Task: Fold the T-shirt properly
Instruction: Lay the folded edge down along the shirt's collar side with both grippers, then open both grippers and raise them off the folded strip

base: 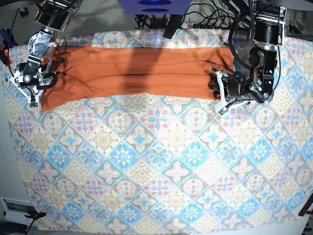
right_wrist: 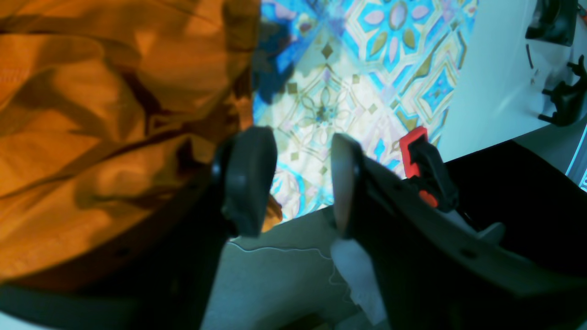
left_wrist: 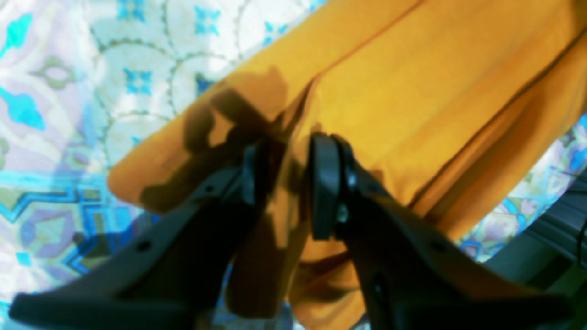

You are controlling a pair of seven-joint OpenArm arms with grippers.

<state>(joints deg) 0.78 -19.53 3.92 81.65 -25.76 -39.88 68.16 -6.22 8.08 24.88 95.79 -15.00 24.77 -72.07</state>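
The orange T-shirt (base: 137, 73) lies folded into a long strip across the far part of the table. My left gripper (left_wrist: 286, 183) is at the shirt's right end (base: 226, 93). Its jaws stand a little apart with a bunch of orange fabric (left_wrist: 279, 215) pinched between them. My right gripper (right_wrist: 293, 183) is open and empty at the shirt's left end (base: 32, 81). The shirt (right_wrist: 105, 119) lies just beside its left finger (right_wrist: 247, 183), and only tablecloth shows between the pads. The white tag is hidden.
The blue-and-beige tile-patterned tablecloth (base: 156, 166) covers the table. The table's edge and a red-and-black clamp (right_wrist: 419, 156) are close to my right gripper. Cables and a power strip (base: 205, 22) run along the far edge.
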